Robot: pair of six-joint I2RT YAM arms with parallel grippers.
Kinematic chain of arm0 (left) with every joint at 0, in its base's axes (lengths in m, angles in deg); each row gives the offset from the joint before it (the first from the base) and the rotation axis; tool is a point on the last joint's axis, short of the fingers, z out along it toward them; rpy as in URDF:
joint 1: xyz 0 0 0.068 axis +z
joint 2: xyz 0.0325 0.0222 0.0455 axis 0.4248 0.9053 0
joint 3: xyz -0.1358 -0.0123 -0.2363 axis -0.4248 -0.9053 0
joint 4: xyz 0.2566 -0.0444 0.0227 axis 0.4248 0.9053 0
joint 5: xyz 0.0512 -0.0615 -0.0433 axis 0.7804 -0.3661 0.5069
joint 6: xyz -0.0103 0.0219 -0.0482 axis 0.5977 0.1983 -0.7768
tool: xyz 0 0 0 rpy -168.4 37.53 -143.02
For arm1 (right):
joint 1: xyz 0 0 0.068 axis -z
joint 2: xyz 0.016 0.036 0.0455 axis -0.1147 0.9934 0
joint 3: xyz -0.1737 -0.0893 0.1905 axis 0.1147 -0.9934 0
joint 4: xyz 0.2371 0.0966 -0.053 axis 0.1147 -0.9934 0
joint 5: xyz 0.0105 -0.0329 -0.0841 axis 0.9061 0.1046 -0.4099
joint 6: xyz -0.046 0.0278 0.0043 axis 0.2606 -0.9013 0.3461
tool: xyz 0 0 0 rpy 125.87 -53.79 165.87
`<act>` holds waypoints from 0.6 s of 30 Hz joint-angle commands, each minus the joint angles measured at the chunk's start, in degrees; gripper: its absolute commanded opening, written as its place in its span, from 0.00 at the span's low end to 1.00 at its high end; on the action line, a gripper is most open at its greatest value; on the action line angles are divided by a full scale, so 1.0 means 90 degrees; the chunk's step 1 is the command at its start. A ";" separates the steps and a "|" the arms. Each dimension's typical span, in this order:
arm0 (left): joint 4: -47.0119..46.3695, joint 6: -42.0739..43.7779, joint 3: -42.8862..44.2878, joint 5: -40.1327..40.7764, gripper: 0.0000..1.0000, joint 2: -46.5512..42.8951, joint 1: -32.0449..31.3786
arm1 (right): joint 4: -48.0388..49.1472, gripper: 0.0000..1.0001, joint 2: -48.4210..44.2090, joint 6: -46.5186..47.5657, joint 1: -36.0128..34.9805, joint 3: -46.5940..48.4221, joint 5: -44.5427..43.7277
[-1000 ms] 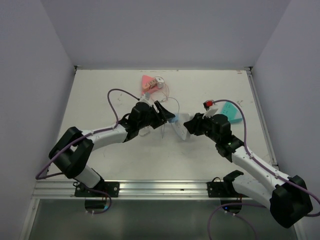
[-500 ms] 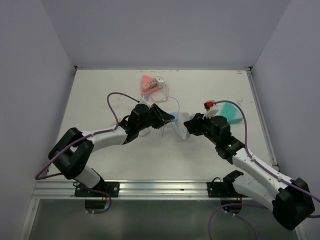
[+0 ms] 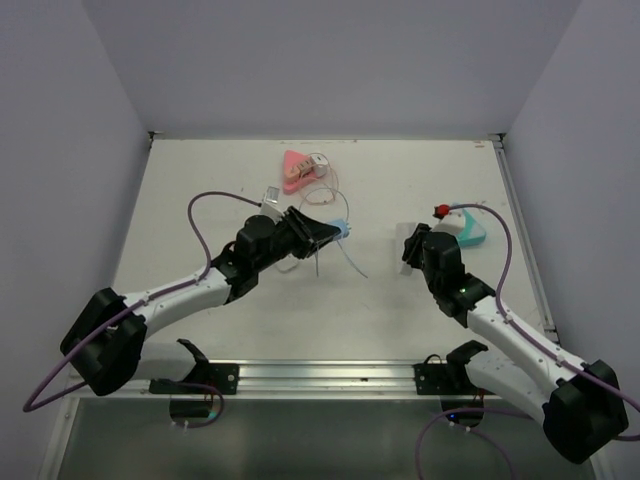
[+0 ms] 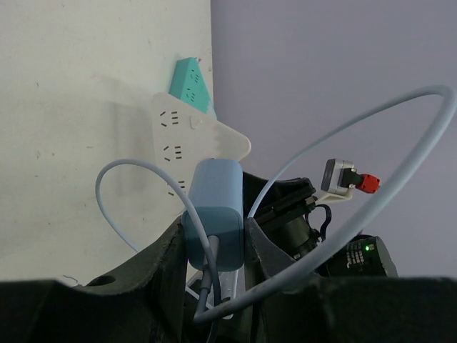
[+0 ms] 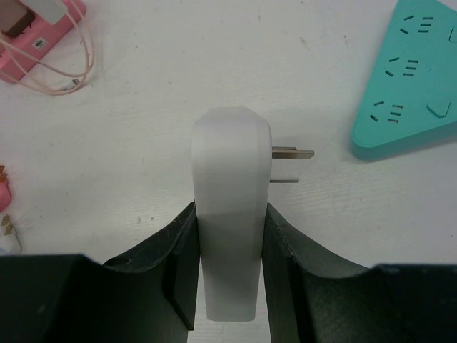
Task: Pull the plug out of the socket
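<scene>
White table (image 3: 450, 170) lies under pale-blue plug (image 4: 213, 214) (boxy).

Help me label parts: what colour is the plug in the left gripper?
The plug is light blue, clearest in left wrist view.

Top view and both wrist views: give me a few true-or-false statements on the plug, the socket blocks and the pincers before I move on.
1. The left pincer is shut on the blue plug. True.
2. The blue plug sits in the white socket block. False: they are apart, with bare table between them in the top view.
3. The right pincer grips the white socket block. True.
4. The teal socket block is lifted off the table. False: it lies flat on the table, right of the white one, untouched.
</scene>
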 commanded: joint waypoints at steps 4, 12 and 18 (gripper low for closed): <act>0.0474 0.0626 -0.0086 0.0083 0.00 -0.0413 0.0097 | 0.0642 0.00 -0.0222 -0.0052 -0.0008 0.0111 -0.0099; 0.1695 0.1906 -0.0740 0.0083 0.00 -0.0979 0.0584 | 0.1140 0.00 0.0285 -0.0432 0.0595 0.0325 0.0553; 0.2427 0.2610 -0.1072 0.0132 0.00 -0.1546 0.1287 | 0.2300 0.00 0.1133 -0.1292 0.1699 0.0208 0.1618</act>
